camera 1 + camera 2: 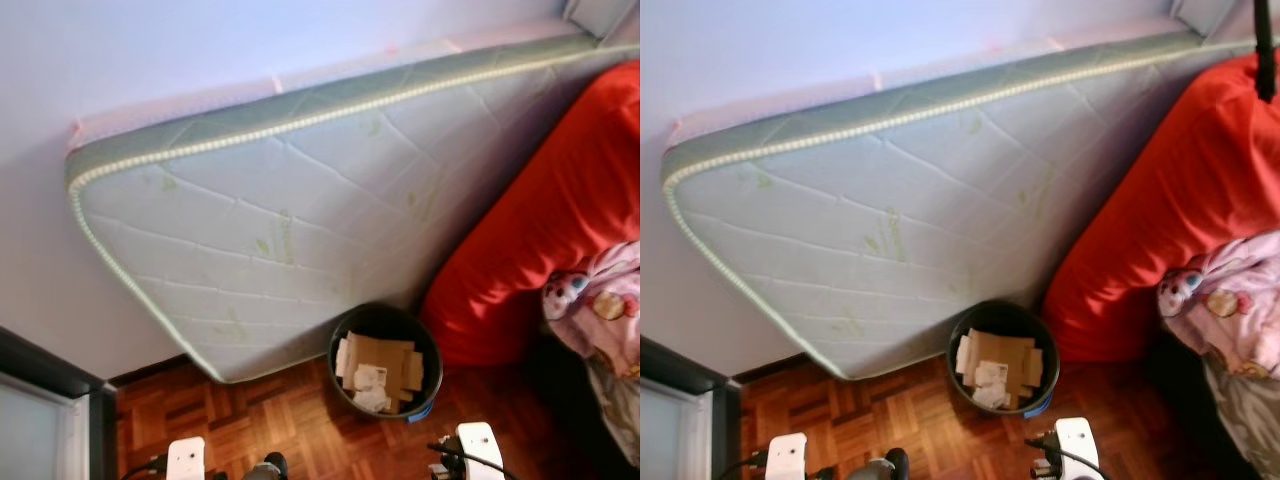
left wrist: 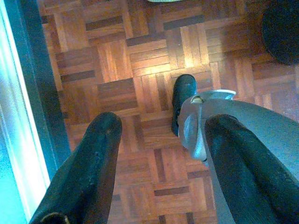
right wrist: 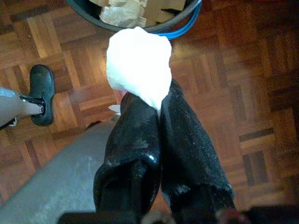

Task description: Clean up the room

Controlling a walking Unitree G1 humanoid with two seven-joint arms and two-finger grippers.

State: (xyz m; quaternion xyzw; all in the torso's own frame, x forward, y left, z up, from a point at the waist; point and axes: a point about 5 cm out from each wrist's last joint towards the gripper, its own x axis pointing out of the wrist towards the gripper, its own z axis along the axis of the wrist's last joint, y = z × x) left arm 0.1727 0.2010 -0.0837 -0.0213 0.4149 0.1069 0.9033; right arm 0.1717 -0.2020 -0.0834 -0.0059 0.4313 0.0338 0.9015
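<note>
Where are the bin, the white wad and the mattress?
bin (image 1: 342, 340): left eye view, left rim.
white wad (image 3: 138, 65): right wrist view, its middle, at the right end effector's fingertips.
mattress (image 1: 300, 210): left eye view, quilted face.

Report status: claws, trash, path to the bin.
Right claw shut on white wad, just short of bin. Left claw open, idle over floor. Nothing between wad and bin.

A home bedroom: a bare mattress (image 1: 300, 220) propped against the wall, red bedding (image 1: 540, 230) at three o'clock, parquet floor (image 1: 260, 420) below.
</note>
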